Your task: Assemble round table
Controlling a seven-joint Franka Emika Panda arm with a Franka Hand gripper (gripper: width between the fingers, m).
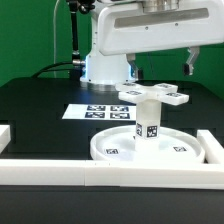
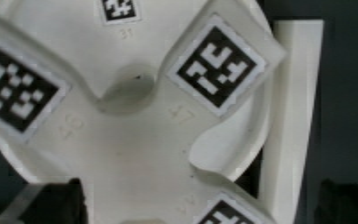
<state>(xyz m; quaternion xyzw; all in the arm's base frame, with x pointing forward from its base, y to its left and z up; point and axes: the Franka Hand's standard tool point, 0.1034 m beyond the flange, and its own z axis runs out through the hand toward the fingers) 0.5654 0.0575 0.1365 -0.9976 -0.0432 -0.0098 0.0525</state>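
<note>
The round disc (image 1: 112, 149) lies on the black table against the front rail. The short marked leg (image 1: 148, 123) stands upright at its centre. The cross-shaped foot piece (image 1: 154, 95) sits on top of the leg. My gripper (image 1: 160, 66) hangs just above the foot piece, open and empty, with its fingers wide apart. In the wrist view the foot piece (image 2: 144, 120) fills the picture with its square markers, and the disc (image 2: 247, 150) shows under it. The gripper (image 2: 194, 212) has its dark fingertips (image 2: 48, 205) at either side of the foot piece, not touching it.
The marker board (image 1: 98, 112) lies flat behind the disc. White border rails run along the front (image 1: 100, 172) and at both sides; one rail shows in the wrist view (image 2: 300, 110). The robot base (image 1: 105, 68) stands at the back.
</note>
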